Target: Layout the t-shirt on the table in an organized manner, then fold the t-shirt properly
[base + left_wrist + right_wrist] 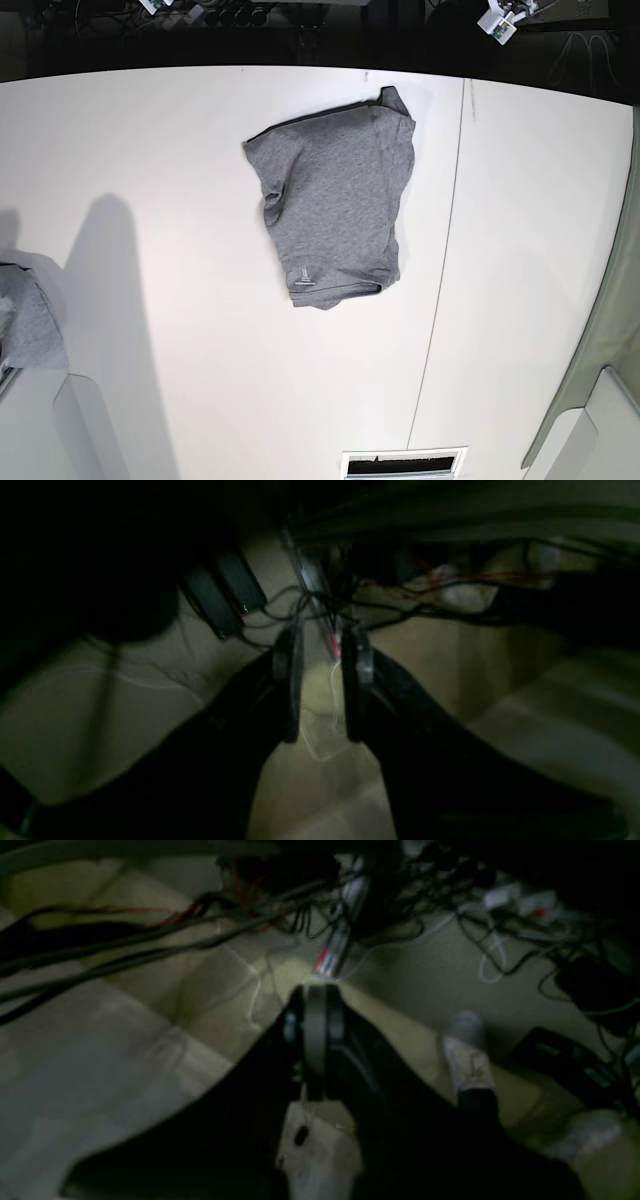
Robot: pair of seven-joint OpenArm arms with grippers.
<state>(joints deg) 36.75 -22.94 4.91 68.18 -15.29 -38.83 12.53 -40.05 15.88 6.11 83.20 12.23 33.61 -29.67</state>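
Observation:
The heather-grey t-shirt (335, 205) lies folded over and rumpled on the white table (180, 150), in the upper middle of the base view, with a small pale mark near its lower hem. Only the tips of both grippers show at the top edge of the base view. In the left wrist view my left gripper (322, 645) is mostly shut and empty, over a dim floor with cables. In the right wrist view my right gripper (316, 995) is shut with nothing between its fingers, also over the floor. The t-shirt and table do not show in either wrist view.
A dark seam line (440, 260) crosses the table right of the shirt. A smaller bunch of grey cloth (25, 320) lies at the left edge. A pale grey-green panel (600, 330) runs along the right edge. Cables (350, 915) and power bricks (225, 597) lie on the floor.

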